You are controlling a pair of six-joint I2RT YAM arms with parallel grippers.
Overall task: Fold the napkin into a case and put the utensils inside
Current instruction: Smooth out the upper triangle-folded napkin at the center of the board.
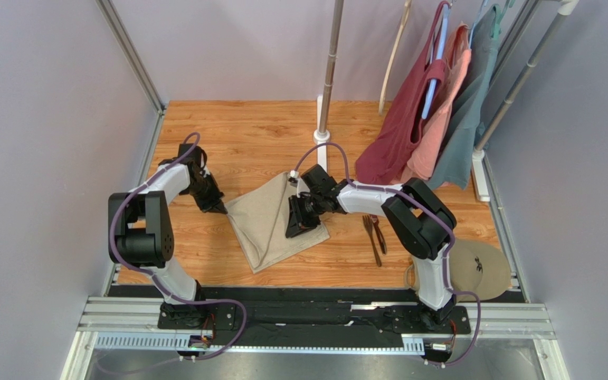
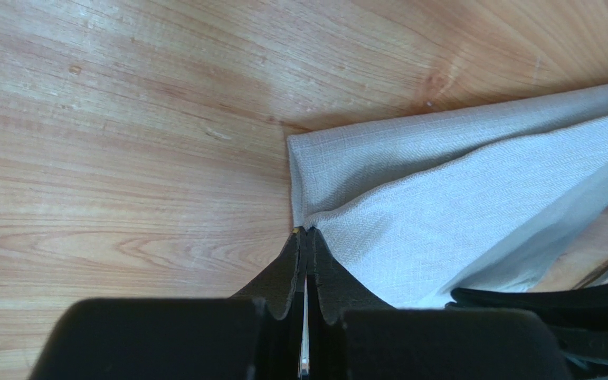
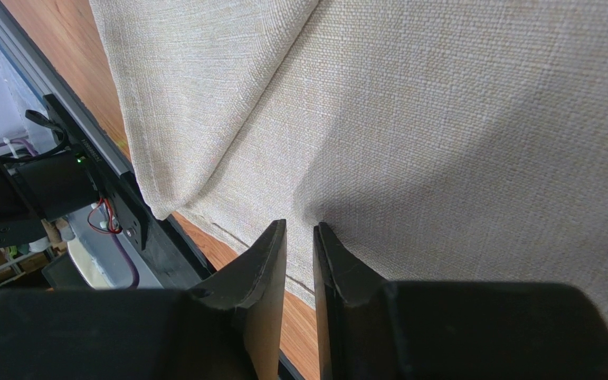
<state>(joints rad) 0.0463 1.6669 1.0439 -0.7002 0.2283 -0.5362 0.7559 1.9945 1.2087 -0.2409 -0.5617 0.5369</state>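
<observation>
The beige-tan napkin (image 1: 271, 222) lies on the wooden table, partly folded, with one layer lapped over along a diagonal crease. My left gripper (image 1: 221, 207) is at its left corner. In the left wrist view the jaws are pressed together on the napkin's (image 2: 458, 198) corner edge, at the gripper's tips (image 2: 305, 231). My right gripper (image 1: 295, 224) is low over the napkin's right part. Its jaws are a narrow gap apart at the tips (image 3: 299, 228), and the cloth (image 3: 410, 119) lies flat beyond them. The dark brown utensils (image 1: 374, 237) lie on the table to the right of the napkin. No case shows.
A tan cap (image 1: 482, 269) lies at the near right corner. Maroon, salmon and grey-teal garments (image 1: 430, 119) hang on a rack at the back right. A rack pole (image 1: 329, 71) stands behind the napkin. Grey walls enclose the table on the left and right.
</observation>
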